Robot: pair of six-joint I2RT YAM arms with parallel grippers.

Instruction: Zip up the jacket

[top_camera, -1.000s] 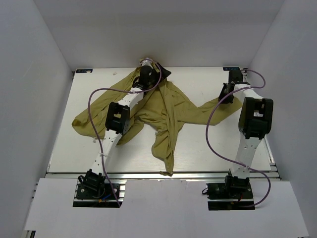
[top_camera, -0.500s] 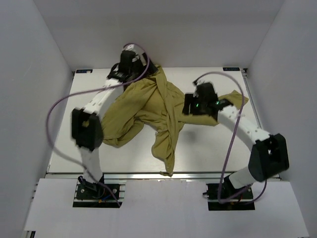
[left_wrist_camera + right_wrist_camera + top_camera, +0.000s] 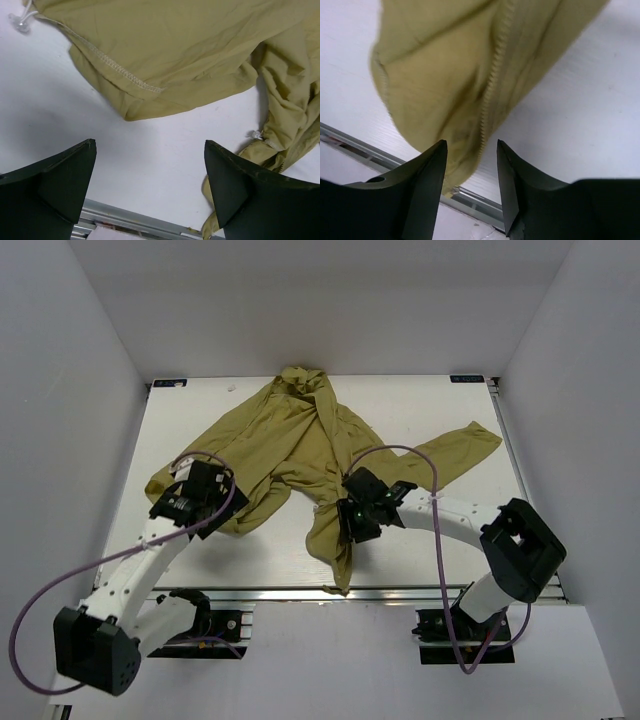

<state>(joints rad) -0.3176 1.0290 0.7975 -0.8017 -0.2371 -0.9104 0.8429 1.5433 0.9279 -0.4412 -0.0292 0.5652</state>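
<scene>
Left hand [image 3: 150, 143] gaping wide, right hand [image 3: 471, 143] only narrowly agape, both angled downward.

Both arms are built alike: slim white links joined by chunky black housings. The left arm [image 3: 140, 570] carries a big boxy black block [image 3: 95, 652] at its elbow, with a square recess in one face, and the right arm [image 3: 450, 515] has a matching block [image 3: 520, 552]. A thin purple cable [image 3: 208, 454] hangs loose off the left arm; a second cable [image 3: 440, 540] hangs off the right. Each base [image 3: 190, 612] is a small black unit. A green light [image 3: 357, 508] glows on the right arm's black wrist. Up close, the left fingers [image 3: 55, 185] are dark, matte wedges tapering to blunt tips. The right fingers [image 3: 422, 195] look the same.
</scene>
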